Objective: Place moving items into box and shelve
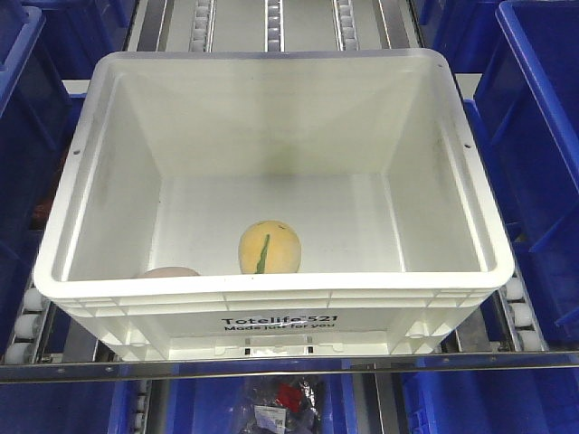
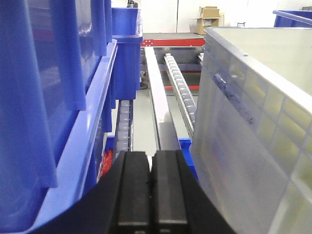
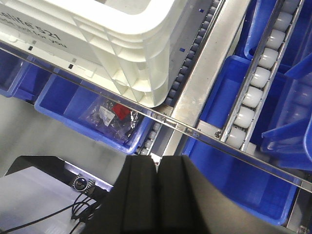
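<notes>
The white box (image 1: 271, 312), printed "Totelife 521", sits on the roller shelf between blue bins. On its floor lies the orange-yellow plush (image 1: 270, 247) with a green stripe. At the near left, the pinkish-beige plush (image 1: 169, 271) peeks just above the front rim. Neither gripper appears in the front view. My left gripper (image 2: 150, 161) is shut and empty, held beside the box's left outer wall (image 2: 253, 126). My right gripper (image 3: 157, 163) is shut and empty, hanging below and in front of the box's corner (image 3: 141, 73).
Blue bins (image 1: 534, 136) flank the box on both sides. Roller rails (image 2: 183, 92) run back along the shelf. A lower blue bin (image 3: 92, 117) holds bagged parts with a red piece. A metal shelf lip (image 1: 289, 369) crosses in front.
</notes>
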